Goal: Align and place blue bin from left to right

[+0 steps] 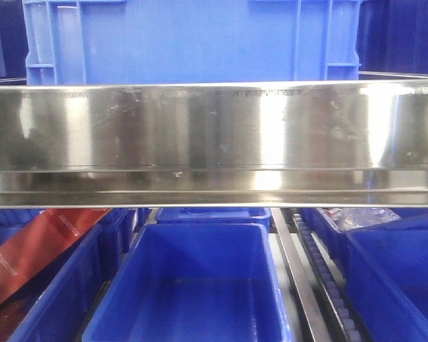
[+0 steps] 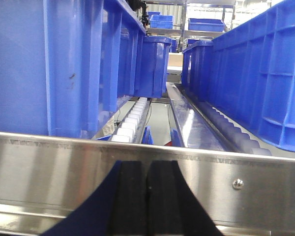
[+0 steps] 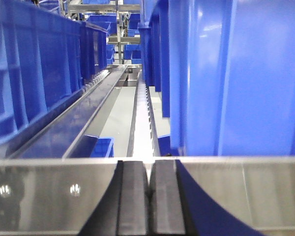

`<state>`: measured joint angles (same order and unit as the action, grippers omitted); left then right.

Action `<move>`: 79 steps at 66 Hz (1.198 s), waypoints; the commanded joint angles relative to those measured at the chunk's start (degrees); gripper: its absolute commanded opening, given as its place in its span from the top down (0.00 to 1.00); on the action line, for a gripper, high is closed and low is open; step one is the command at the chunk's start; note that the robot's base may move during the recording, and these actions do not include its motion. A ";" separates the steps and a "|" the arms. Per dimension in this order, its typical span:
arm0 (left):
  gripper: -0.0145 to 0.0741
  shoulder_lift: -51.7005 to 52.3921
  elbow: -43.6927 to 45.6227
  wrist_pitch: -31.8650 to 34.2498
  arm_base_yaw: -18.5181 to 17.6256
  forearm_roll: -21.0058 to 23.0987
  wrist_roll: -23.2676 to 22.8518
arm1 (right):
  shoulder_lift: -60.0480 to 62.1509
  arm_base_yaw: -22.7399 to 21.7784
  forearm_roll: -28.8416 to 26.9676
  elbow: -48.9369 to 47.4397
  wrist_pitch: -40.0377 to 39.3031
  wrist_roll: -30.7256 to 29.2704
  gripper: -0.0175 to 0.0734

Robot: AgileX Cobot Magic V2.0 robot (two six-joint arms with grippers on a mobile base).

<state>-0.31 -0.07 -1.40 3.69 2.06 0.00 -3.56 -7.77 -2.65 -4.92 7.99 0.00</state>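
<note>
The blue bin (image 1: 192,39) stands on the upper level of the rack, directly behind a polished steel rail (image 1: 214,135) that runs across the whole front view. Its smooth flat wall faces the camera, with raised ribs and boxed frames near both corners; its base is hidden by the rail.

In the left wrist view the same bin (image 2: 44,64) fills the left side, resting on a track of white rollers (image 2: 130,120). A second row of blue crates (image 2: 255,73) stands to the right on its own roller track (image 2: 236,132), apart from the bin across an open lane. The left gripper (image 2: 148,206) sits low and near, in front of the steel rail; its 2 black fingers (image 2: 130,201) are pressed together, with nothing between them.

In the right wrist view the bin (image 3: 236,73) rises on the right just past the rail. The right gripper (image 3: 149,201) shows its 2 black fingers (image 3: 132,201) closed to a thin slit, holding nothing.

Below the rail, in the front view, a deeper blue bin (image 1: 192,285) sits open on the lower level, and a red package (image 1: 39,246) lies tilted to its left.
</note>
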 commanded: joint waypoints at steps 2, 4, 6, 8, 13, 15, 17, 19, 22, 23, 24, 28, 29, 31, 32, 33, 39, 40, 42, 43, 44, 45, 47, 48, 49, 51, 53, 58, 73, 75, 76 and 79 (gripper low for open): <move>0.96 0.31 0.07 1.04 -0.01 0.15 0.40 | 3.56 -0.43 -0.56 4.06 -3.77 -0.85 0.88; 0.96 0.31 0.07 1.04 -0.01 0.15 0.40 | 3.56 -0.43 -0.56 4.92 -3.77 -0.85 0.88; 0.96 0.31 0.07 1.04 -0.01 0.15 0.40 | 3.56 -0.51 -0.66 4.92 -4.45 -0.85 0.88; 0.96 0.31 0.07 1.04 -0.01 0.15 0.40 | 3.56 -0.51 -0.91 4.92 -5.29 -0.85 0.88; 0.96 0.31 0.07 1.04 -0.01 0.15 0.40 | 3.56 -0.51 -1.03 4.92 -2.65 -0.94 0.88; 0.96 0.31 0.07 1.04 -0.01 0.15 0.40 | 3.56 -0.51 -1.03 4.92 -2.52 -0.94 0.88; 0.96 0.31 0.07 1.04 -0.01 0.15 0.40 | 3.56 -0.51 -1.03 4.92 -2.54 -1.06 0.88; 0.96 0.31 0.07 1.04 -0.01 0.15 0.40 | 3.56 -0.51 -1.03 4.92 -2.54 -1.06 0.88; 0.96 0.31 0.07 1.04 -0.01 0.15 0.40 | 3.56 -0.51 -1.03 4.92 -2.54 -1.06 0.88; 0.96 0.31 0.07 1.04 -0.01 0.15 0.40 | 3.56 -0.51 -1.03 4.92 -2.54 -1.06 0.88; 0.96 0.31 0.07 1.04 -0.01 0.15 0.40 | 3.56 -0.51 -1.03 4.92 -2.54 -1.06 0.88; 0.96 0.31 0.07 1.04 -0.01 0.15 0.40 | 3.56 -0.51 -1.03 4.92 -2.54 -1.06 0.88; 0.96 0.31 0.07 1.04 -0.01 0.15 0.40 | 3.56 -0.51 -1.03 4.92 -2.54 -1.06 0.88; 0.96 0.31 0.07 1.04 -0.01 0.15 0.40 | 3.56 -0.51 -1.03 4.92 -2.54 -1.06 0.88; 0.96 0.31 0.07 1.04 -0.01 0.15 0.40 | 3.56 -0.51 -1.03 4.92 -2.54 -1.06 0.88; 0.96 0.31 0.07 1.04 -0.01 0.15 0.40 | 3.56 -0.51 -1.03 4.92 -2.54 -1.06 0.88; 0.96 0.31 0.07 1.04 -0.01 0.15 0.40 | 3.56 -0.51 -1.03 4.92 -2.54 -1.06 0.88; 0.96 0.31 0.07 1.04 -0.01 0.15 0.40 | 3.56 -0.51 -1.03 4.92 -2.54 -1.06 0.88; 0.96 0.31 0.07 1.04 -0.01 0.15 0.40 | 3.56 -0.51 -1.03 4.92 -2.54 -1.06 0.88; 0.96 0.31 0.07 1.04 -0.01 0.15 0.40 | 3.56 -0.51 -1.03 4.92 -2.54 -1.06 0.88; 0.96 0.31 0.07 1.04 -0.01 0.15 0.40 | 3.56 -0.51 -1.03 4.92 -2.54 -1.06 0.88; 0.96 0.31 0.07 1.04 -0.01 0.15 0.40 | 3.56 -0.51 -1.03 4.92 -2.54 -1.06 0.88; 0.96 0.31 0.07 1.04 -0.01 0.15 0.40 | 3.56 -0.51 -1.03 4.92 -2.54 -1.06 0.88; 0.96 0.31 0.07 1.04 -0.01 0.15 0.40 | 3.56 -0.51 -1.03 4.92 -2.54 -1.06 0.88; 0.96 0.31 0.07 1.04 -0.01 0.15 0.40 | 3.56 -0.51 -1.03 4.92 -2.54 -1.06 0.88; 0.96 0.31 0.07 1.04 -0.01 0.15 0.40 | 3.56 -0.51 -1.03 4.92 -2.54 -1.06 0.88; 0.96 0.31 0.07 1.04 -0.01 0.15 0.40 | 3.56 -0.51 -1.03 4.92 -2.54 -1.06 0.88; 0.96 0.31 0.07 1.04 -0.01 0.15 0.40 | 3.56 -0.51 -1.03 4.92 -2.54 -1.06 0.88; 0.96 0.31 0.07 1.04 -0.01 0.15 0.40 | 3.56 -0.51 -1.03 4.92 -2.54 -1.06 0.88; 0.96 0.31 0.07 1.04 -0.01 0.15 0.40 | 3.56 -0.51 -1.03 4.92 -2.54 -1.06 0.88; 0.96 0.31 0.07 1.04 -0.01 0.15 0.40 | 3.56 -0.51 -1.03 4.92 -2.54 -1.06 0.88; 0.96 0.31 0.07 1.04 -0.01 0.15 0.40 | 3.56 -0.51 -1.03 4.92 -2.54 -1.06 0.88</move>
<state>-0.31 -0.09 -1.40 3.69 2.06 0.00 -0.20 -7.86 -3.60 0.00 6.22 -0.75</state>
